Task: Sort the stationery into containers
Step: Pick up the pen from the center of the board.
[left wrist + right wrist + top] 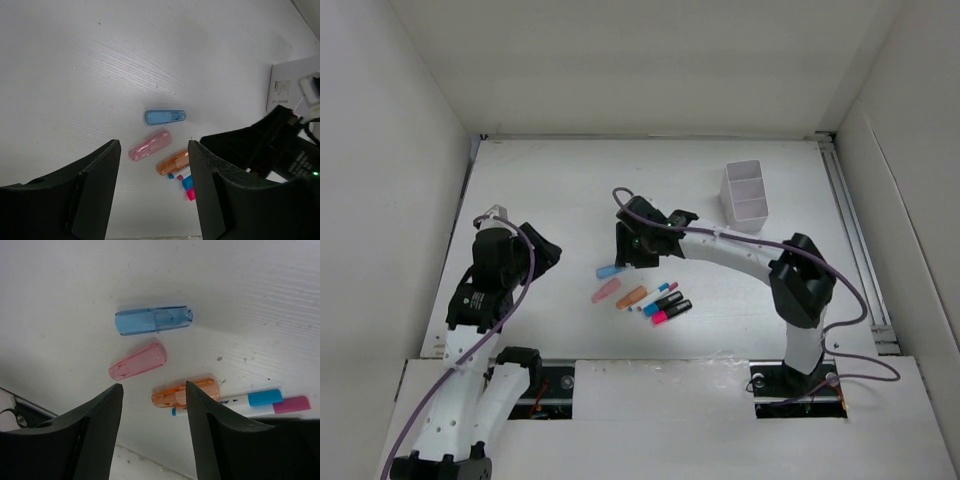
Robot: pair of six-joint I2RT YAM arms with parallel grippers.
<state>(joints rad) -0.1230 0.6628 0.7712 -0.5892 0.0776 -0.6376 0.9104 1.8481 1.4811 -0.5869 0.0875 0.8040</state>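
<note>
A blue piece, a pink piece, an orange piece, two thin white pens, one blue-capped and one pink-capped, and two black markers lie together in the middle of the table. The white two-compartment box stands at the back right. My right gripper is open and empty just above the blue piece; pink and orange show between its fingers. My left gripper is open and empty, left of the pieces, with blue, pink and orange ahead of it.
White walls enclose the table on the left, back and right. A metal rail runs along the right edge. The right arm fills the right of the left wrist view.
</note>
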